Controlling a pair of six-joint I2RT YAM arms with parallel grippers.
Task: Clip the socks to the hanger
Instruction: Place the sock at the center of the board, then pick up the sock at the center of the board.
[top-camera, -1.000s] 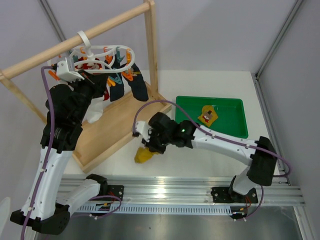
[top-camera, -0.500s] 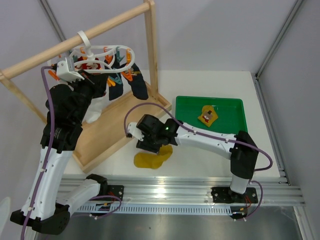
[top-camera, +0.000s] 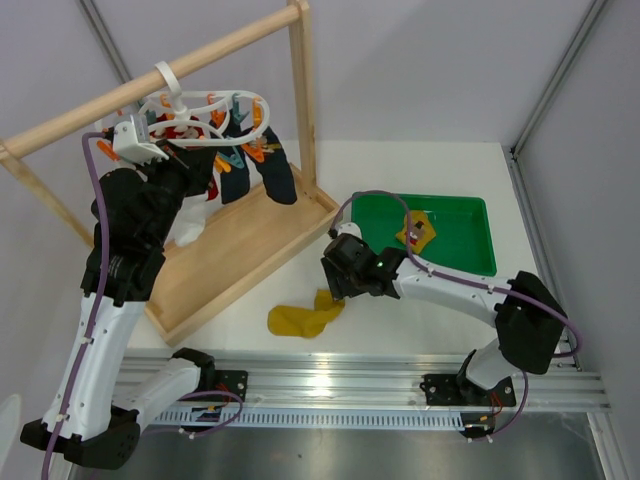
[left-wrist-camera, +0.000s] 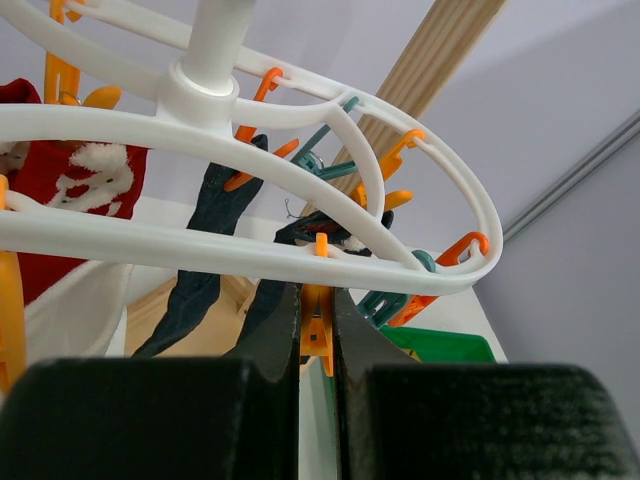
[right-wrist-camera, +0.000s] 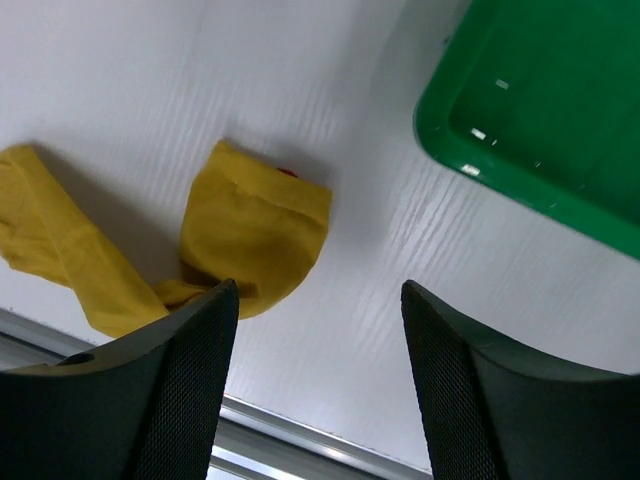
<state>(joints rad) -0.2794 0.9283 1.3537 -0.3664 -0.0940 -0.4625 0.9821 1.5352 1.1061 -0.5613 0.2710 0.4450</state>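
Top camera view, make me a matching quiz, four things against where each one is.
1. mustard-yellow sock
2. green tray
3. dark navy sock
4. white hanger

A. hooked over the wooden rail
B. lying loose on the table, near edge
C. clipped up, dangling
D. on the table, right side

Pairs: 1-B, 2-D, 3-C, 4-A.

I read the hanger (left-wrist-camera: 212, 88) as smooth glossy white plastic, and the orange peg (left-wrist-camera: 318, 335) has the same gloss. Yellow sock (right-wrist-camera: 255, 235): soft matt knit. Tray (right-wrist-camera: 560, 130): shiny green plastic. Tabletop (right-wrist-camera: 130, 90): matt white, faint grain. Rack (top-camera: 240, 255): bare pale wood. Right claw (right-wrist-camera: 318, 290) pads (right-wrist-camera: 190, 390): matt black, mesh-textured.
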